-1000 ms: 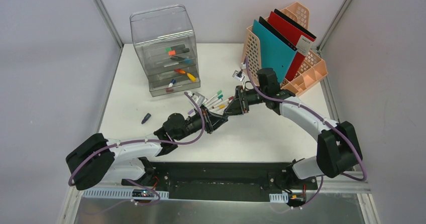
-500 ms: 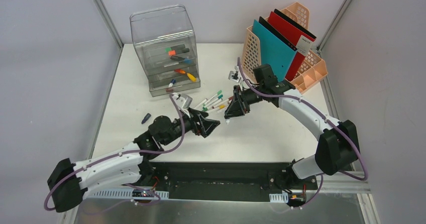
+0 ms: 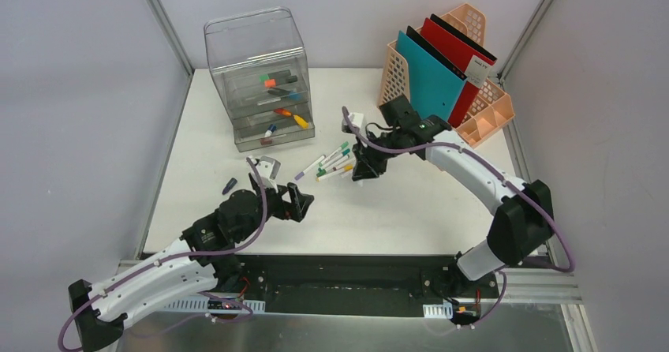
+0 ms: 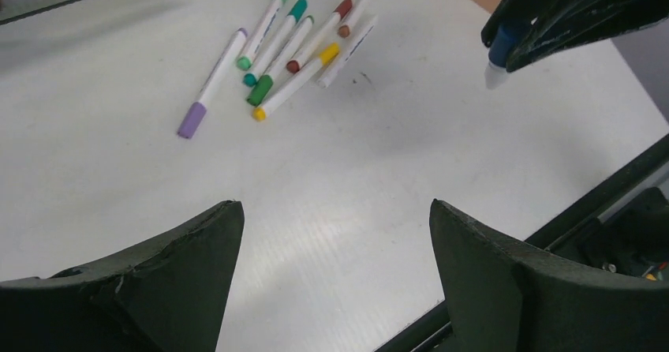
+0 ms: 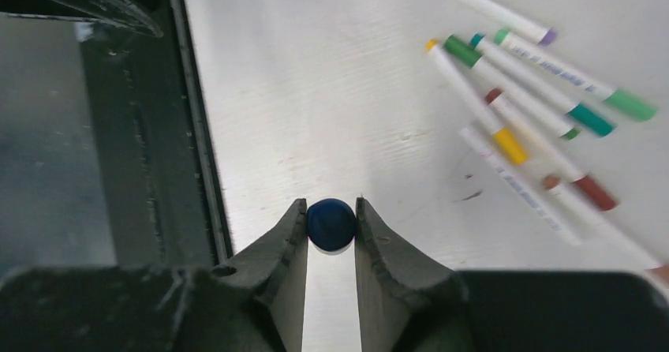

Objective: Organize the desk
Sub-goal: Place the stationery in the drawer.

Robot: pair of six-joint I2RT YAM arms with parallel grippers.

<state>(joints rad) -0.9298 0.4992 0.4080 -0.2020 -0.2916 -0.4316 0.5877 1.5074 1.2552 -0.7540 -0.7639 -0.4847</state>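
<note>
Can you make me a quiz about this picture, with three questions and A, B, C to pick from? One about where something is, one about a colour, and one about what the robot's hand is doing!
1. Where on the desk does the peach file rack stand?
A. far right corner
B. near left corner
C. right in the middle

2. What colour is the end of the marker in the right gripper?
A. red
B. yellow
C. blue

3. How do the jaws of the left gripper stand?
A. shut on a marker
B. open and empty
C. shut on a cap

Answers:
1 A: the top view shows the rack at the far right of the desk.
2 C: the right wrist view shows a dark blue end pinched between the jaws.
3 B: the left wrist view shows the jaws wide apart with only bare desk between them.
</note>
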